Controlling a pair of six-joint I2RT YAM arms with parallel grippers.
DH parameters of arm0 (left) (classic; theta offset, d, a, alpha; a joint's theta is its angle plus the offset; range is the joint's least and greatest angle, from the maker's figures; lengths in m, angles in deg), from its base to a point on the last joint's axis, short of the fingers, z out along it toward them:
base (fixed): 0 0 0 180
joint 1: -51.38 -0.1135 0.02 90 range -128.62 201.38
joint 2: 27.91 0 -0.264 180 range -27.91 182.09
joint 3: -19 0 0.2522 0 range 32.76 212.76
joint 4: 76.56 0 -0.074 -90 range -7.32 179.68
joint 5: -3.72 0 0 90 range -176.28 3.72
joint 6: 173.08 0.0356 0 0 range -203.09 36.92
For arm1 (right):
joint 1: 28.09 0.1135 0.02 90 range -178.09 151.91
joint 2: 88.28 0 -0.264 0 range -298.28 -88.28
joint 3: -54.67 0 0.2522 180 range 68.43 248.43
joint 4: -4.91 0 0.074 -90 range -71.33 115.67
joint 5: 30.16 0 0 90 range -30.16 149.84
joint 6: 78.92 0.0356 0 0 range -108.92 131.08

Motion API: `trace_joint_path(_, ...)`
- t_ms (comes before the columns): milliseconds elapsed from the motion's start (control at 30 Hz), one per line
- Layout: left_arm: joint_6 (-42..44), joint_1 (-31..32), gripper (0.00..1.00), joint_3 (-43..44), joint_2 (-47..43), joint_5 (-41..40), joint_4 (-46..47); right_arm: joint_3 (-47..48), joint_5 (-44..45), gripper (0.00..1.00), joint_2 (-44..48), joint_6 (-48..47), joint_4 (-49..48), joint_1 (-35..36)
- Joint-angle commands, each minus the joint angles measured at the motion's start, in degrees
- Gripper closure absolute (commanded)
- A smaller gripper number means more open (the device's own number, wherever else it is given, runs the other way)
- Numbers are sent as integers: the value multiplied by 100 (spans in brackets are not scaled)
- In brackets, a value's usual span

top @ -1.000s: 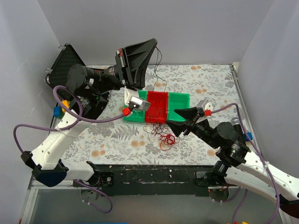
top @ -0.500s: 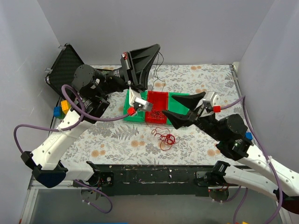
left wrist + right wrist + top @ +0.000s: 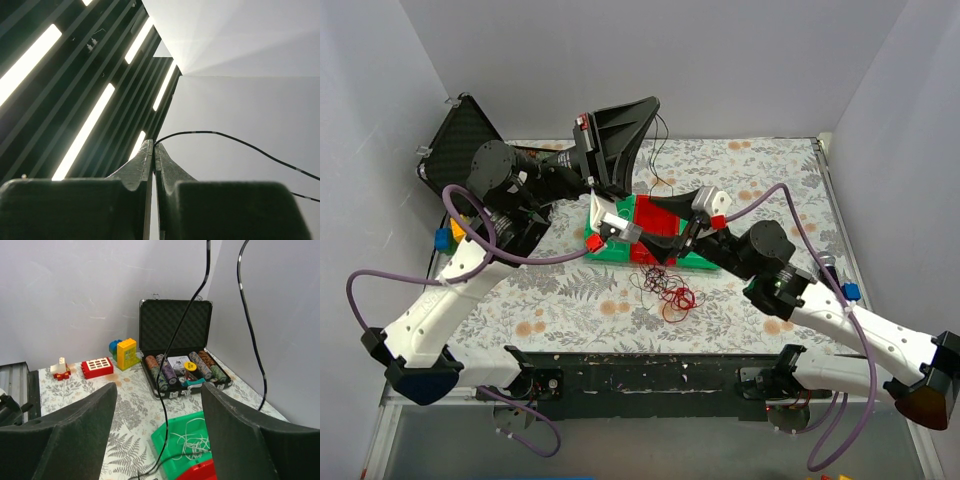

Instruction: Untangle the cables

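The cables (image 3: 670,290) are a small tangle of thin red and black loops on the floral cloth, just in front of the tray. My left gripper (image 3: 652,102) is raised high at the back and is shut on one black cable (image 3: 215,132), which hangs from its tips (image 3: 154,145) down to the tangle. My right gripper (image 3: 682,222) hovers open over the tray, facing left. In the right wrist view the hanging black cable (image 3: 172,347) drops between my open right gripper's (image 3: 159,390) fingers without touching them. A second black strand (image 3: 251,325) hangs further right.
A tray with green (image 3: 172,437) and red (image 3: 658,212) compartments lies mid-table; pale strands (image 3: 192,440) lie in a green one. An open black case of poker chips (image 3: 182,365) stands at the far left, with red (image 3: 97,367) and yellow (image 3: 126,352) bricks beside it.
My right gripper has swung left and up from the table beside the tangle to above the tray, around the hanging black cable, staying about as open. The left gripper stays raised and shut.
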Motion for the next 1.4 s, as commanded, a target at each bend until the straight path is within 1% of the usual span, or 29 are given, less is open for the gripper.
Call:
trace_joint_path(0, -41, 29, 100, 28, -218, 29, -14, 434, -155, 33, -271, -43, -592, 18)
trace_joint_path(67, -23, 29, 100, 28, -218, 20, -14, 487, -208, 49, -412, 44, -601, 9)
trace_joint_path(100, -32, 29, 100, 28, -209, 3, -5, 495, -243, 61, -465, 132, -601, 9)
trace_joint_path(200, -23, 29, 100, 63, -200, -41, 30, 417, -401, 83, -589, 352, -610, 9)
trace_joint_path(233, -32, 29, 100, 54, -174, -76, 74, 347, -411, 86, -606, 413, -601, 9)
trace_joint_path(367, -6, 29, 100, 11, -113, -199, 469, -110, -498, 88, -624, 791, -662, 9)
trace_joint_path(533, -6, 29, 100, 63, -16, -209, 777, -585, -577, 86, -712, 1099, -715, 9)
trace_joint_path(767, -6, 38, 100, 212, 98, -182, 883, -884, -709, 86, -984, 1249, -830, 9)
trace_joint_path(967, 64, 38, 100, 563, 449, -419, 1409, -1226, -946, 87, -1450, 1451, -1005, 9)
trace_joint_path(1067, 73, 29, 100, 1002, 765, -603, 1761, -1472, -1069, 88, -1660, 1556, -1163, 17)
trace_joint_path(1133, -92, 29, 100, 1423, 1020, -718, 1928, -1622, -1079, 88, -1775, 1574, -1199, 18)
trace_joint_path(1200, -391, 29, 100, 2055, 1310, -911, 1990, -1763, -1070, 88, -1915, 1583, -1304, 18)
trace_joint_path(1300, -638, 29, 100, 2628, 1635, -1078, 2122, -1939, -1183, 88, -2205, 1609, -1357, 26)
trace_joint_path(1367, -647, 29, 100, 2892, 1742, -1088, 2113, -2026, -1263, 87, -2425, 1627, -1453, 26)
